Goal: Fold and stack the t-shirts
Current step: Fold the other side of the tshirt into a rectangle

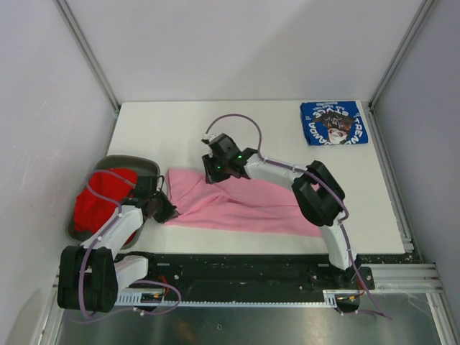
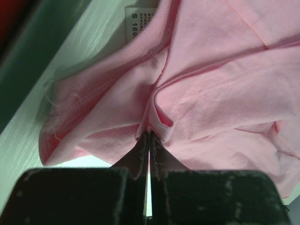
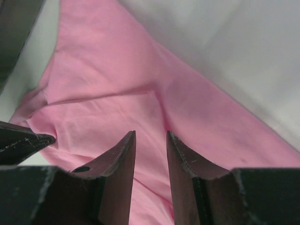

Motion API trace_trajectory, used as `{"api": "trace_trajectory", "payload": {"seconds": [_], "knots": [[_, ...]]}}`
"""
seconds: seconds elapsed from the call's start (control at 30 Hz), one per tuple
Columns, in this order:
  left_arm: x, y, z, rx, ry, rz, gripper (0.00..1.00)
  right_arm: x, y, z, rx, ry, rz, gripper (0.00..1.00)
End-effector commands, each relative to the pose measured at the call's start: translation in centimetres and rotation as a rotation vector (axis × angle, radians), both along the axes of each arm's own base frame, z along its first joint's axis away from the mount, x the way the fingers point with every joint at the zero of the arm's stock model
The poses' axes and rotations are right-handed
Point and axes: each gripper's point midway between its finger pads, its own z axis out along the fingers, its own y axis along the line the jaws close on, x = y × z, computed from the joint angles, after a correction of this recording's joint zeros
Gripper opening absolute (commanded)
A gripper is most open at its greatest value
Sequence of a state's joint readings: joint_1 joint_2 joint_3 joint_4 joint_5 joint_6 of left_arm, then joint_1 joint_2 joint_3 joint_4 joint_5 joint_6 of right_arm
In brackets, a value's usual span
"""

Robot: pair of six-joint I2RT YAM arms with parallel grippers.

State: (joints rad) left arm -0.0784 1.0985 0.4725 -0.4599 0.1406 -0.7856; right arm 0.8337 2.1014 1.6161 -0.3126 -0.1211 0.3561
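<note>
Shows a light pink t-shirt (image 1: 237, 205) lying rumpled along the near edge of the white worktop (image 1: 180, 129), stretching from near the left edge to past the middle. Looks soft, light and limp: likely to sag, bunch and drag rather than keep any shape, so probably best taken by a seam, hem or collar rib, at two well-separated points, to pull flat. Shows the left pincer (image 2: 149, 136) pressed together on a small fold of that pink cloth just beside the ribbed collar (image 2: 140, 44) and size label (image 2: 140, 21), at the shirt's left end, near the worktop's left edge. Shows the right pincer (image 3: 151, 136) with jaws parted, gripping nothing, poised over the shirt's far edge, right of its far left corner, pink cloth directly beneath; touching or just clear, impossible to tell. Also shows a royal blue t-shirt (image 1: 333, 123) folded in the far right corner, well apart, and a red t-shirt (image 1: 97, 201) heaped in a grey bin (image 1: 136, 164) at the left edge.
</note>
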Motion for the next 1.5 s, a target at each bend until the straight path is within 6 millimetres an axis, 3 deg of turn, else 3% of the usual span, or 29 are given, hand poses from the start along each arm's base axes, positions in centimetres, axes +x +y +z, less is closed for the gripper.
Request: {"api": "trace_trajectory", "payload": {"seconds": [0.0, 0.3, 0.67, 1.1, 1.47], "knots": [[0.1, 0.0, 0.1, 0.004, -0.003, 0.009, 0.00, -0.5, 2.3, 0.1, -0.065, -0.062, 0.089, 0.39], [0.0, 0.1, 0.0, 0.008, -0.003, 0.007, 0.00, 0.3, 2.5, -0.9, -0.125, -0.079, 0.072, 0.40], [-0.1, 0.1, -0.2, 0.011, 0.002, 0.006, 0.00, 1.4, 1.7, -0.5, -0.135, -0.109, 0.033, 0.41], [-0.2, 0.3, -0.4, 0.020, 0.006, 0.004, 0.00, 0.3, 2.2, -1.9, -0.113, -0.045, 0.076, 0.39], [-0.3, 0.5, -0.5, 0.031, 0.010, 0.007, 0.00, 0.1, 1.1, 0.4, -0.076, -0.046, 0.053, 0.14]]}}
